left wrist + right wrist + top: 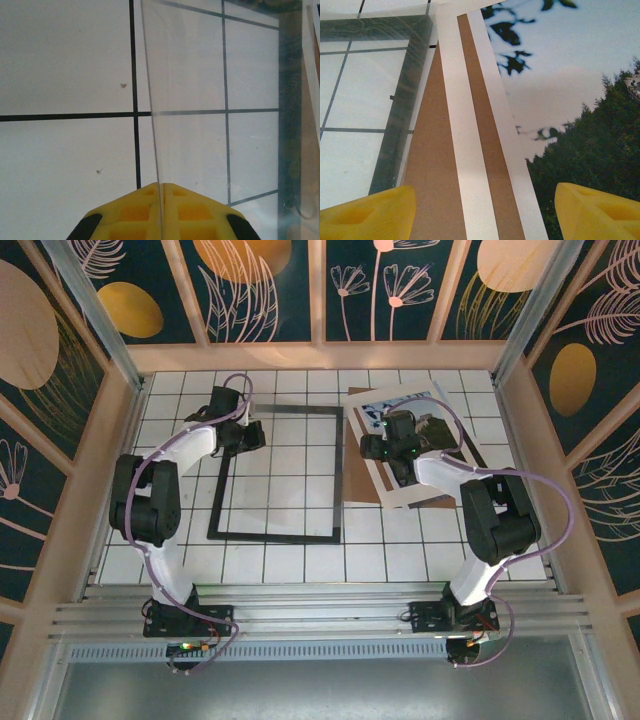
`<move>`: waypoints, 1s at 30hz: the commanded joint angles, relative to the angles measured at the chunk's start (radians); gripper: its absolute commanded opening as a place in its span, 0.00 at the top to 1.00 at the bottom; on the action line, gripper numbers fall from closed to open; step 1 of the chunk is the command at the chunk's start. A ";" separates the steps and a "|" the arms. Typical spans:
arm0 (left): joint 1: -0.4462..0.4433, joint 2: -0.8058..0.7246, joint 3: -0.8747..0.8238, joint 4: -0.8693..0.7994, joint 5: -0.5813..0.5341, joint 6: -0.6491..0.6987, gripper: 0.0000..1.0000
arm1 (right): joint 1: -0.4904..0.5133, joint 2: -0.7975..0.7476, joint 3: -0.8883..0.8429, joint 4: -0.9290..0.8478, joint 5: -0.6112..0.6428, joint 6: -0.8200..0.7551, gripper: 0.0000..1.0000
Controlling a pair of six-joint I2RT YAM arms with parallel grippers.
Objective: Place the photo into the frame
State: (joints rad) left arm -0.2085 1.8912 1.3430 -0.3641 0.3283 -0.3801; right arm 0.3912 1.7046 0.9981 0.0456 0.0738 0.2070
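Observation:
The thin black frame [338, 472] lies flat on the white tiled table, left of centre. My left gripper [243, 437] sits at its far left corner, shut on the edge of a clear pane [190, 90], which runs thin between the yellow fingertips [150, 197]. The photo [432, 402], white-bordered with dark trees under a pale sky [560, 75], rests tilted on a brown cardboard board [432, 165] just right of the frame [402, 105]. My right gripper [405, 430] hovers over the photo's left border, open [485, 200], with nothing between its fingers.
A white strip [467, 165] lies across the brown board beside the photo's border. Wooden walls [525, 410] with patterned panels enclose the table on three sides. Bare tiles stretch in front of the frame toward the arm bases.

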 commanded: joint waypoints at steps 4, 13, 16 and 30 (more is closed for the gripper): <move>0.006 0.020 0.013 -0.029 -0.002 0.062 1.00 | 0.009 -0.008 -0.015 0.026 0.000 -0.015 0.26; 0.007 0.011 0.003 -0.035 0.012 0.098 1.00 | 0.008 -0.004 -0.017 0.026 0.000 -0.016 0.26; 0.007 0.003 -0.011 -0.032 0.011 0.102 1.00 | 0.008 -0.004 -0.020 0.027 0.003 -0.016 0.26; 0.006 0.002 -0.032 -0.080 -0.003 0.084 1.00 | 0.008 0.007 -0.018 0.025 0.000 -0.017 0.26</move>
State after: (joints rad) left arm -0.2081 1.9030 1.3251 -0.3981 0.3283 -0.3000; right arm 0.3912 1.7050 0.9981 0.0494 0.0742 0.2066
